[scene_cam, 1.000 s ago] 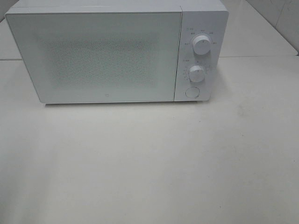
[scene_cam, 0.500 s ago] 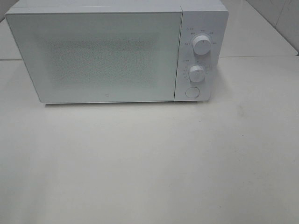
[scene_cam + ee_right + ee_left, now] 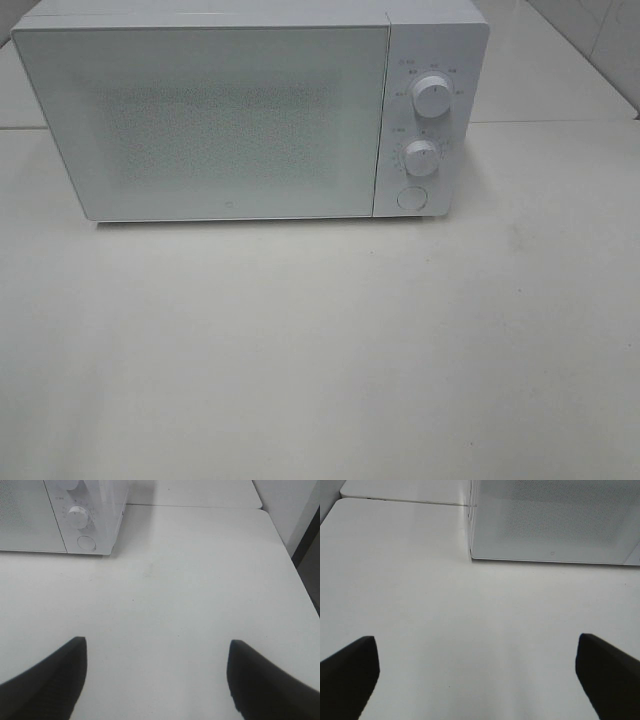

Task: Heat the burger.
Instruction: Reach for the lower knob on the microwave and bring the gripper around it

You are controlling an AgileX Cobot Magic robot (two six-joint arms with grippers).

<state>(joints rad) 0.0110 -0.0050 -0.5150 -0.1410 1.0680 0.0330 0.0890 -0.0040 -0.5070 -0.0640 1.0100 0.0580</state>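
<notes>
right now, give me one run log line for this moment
microwave door: shut | burger: not in view | left gripper: open, empty | right gripper: open, empty

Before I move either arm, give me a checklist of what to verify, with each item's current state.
1. Position of the burger known: not ok. No view shows it, and whether it sits behind the frosted microwave door cannot be told.
2. Microwave door open for loading: not ok, it is shut.
3. The left gripper open and empty: ok.
4. The right gripper open and empty: ok.
5. Settings of the upper knob and lower knob: cannot tell, the markings are too small to read.
6. Path across the table to the door: ok, nothing shows between the grippers and the door.
</notes>
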